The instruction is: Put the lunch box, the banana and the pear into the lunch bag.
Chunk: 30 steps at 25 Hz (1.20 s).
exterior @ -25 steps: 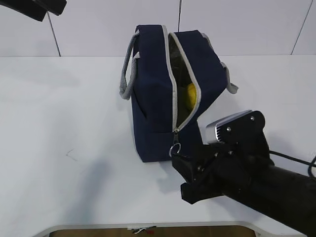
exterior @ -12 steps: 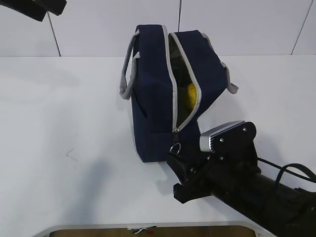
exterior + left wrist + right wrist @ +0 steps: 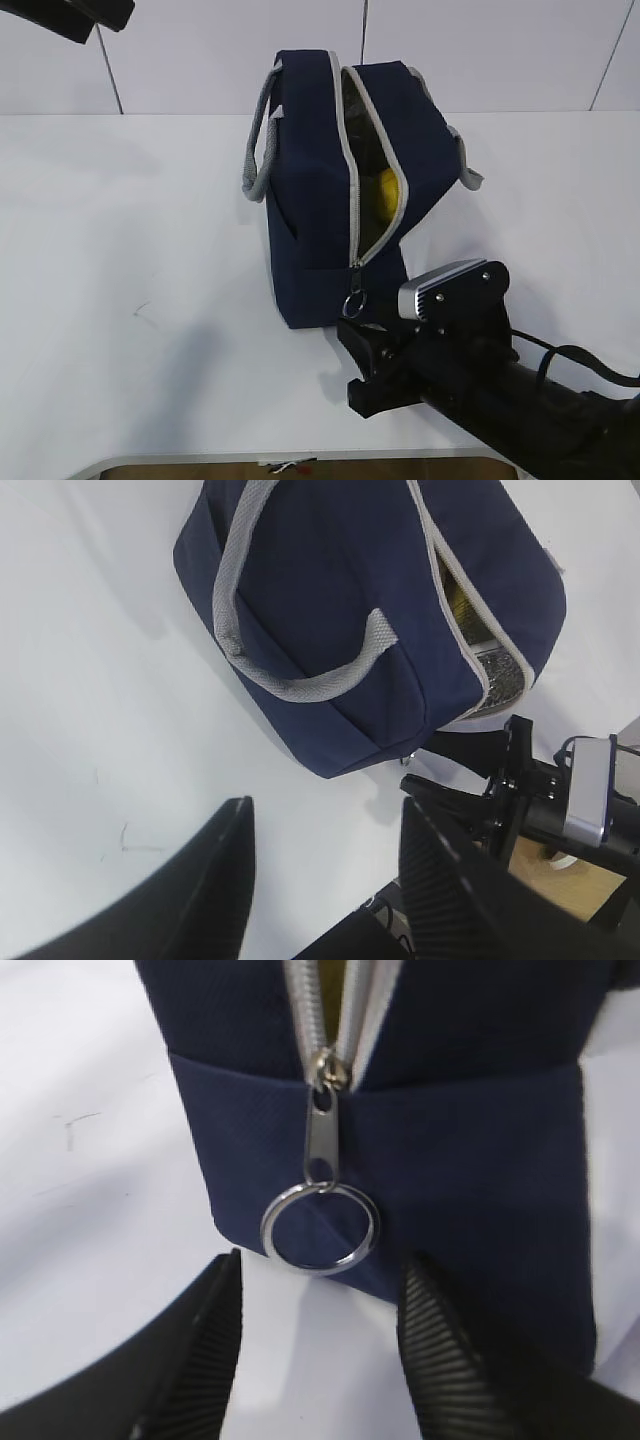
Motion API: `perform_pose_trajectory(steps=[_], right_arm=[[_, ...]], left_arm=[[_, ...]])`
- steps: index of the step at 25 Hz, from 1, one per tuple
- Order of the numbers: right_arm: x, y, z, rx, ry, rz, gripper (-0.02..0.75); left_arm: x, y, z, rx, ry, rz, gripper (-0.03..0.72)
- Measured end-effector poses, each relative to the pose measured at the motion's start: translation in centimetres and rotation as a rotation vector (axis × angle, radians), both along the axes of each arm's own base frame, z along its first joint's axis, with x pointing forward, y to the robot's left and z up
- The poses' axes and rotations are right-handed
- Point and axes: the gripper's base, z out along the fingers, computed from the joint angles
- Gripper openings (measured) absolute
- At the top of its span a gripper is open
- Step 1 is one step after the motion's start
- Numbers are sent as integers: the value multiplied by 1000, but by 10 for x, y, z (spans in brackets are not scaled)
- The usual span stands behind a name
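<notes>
Right hand [image 3: 320,1360] is seen lower and nearer the desk [image 3: 130,250] edge than a second ago, drawn back a little from the lunch bag [image 3: 320,190]; its jaws stand apart and empty, lined up on either side of the ring pull [image 3: 320,1228] without touching it. Left hand [image 3: 320,880] is held high, well apart from the bag, released and empty. The bag is stood on the desk with its zipper parted down one end, and something yellow [image 3: 387,192] is glimpsed inside (banana or pear cannot be told). No lunch box or fruit is seen outside the bag. Packing is judged complete, so closing the zipper by the ring seems the step in hand.
</notes>
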Motion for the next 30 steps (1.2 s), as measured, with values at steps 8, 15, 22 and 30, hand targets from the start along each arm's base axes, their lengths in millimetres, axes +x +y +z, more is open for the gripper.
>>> perform_pose_trajectory(steps=[8, 15, 22, 30], right_arm=[[7, 6, 1, 14, -22, 8, 408], [6, 10, 2, 10, -27, 44, 408], [6, 10, 1, 9, -24, 44, 407], [8, 10, 2, 12, -26, 38, 407]], left_arm=[[0, 0, 0, 0, 0, 0, 360], [0, 0, 0, 0, 0, 0, 360], [0, 0, 0, -2, 1, 1, 360], [0, 0, 0, -6, 2, 0, 358]])
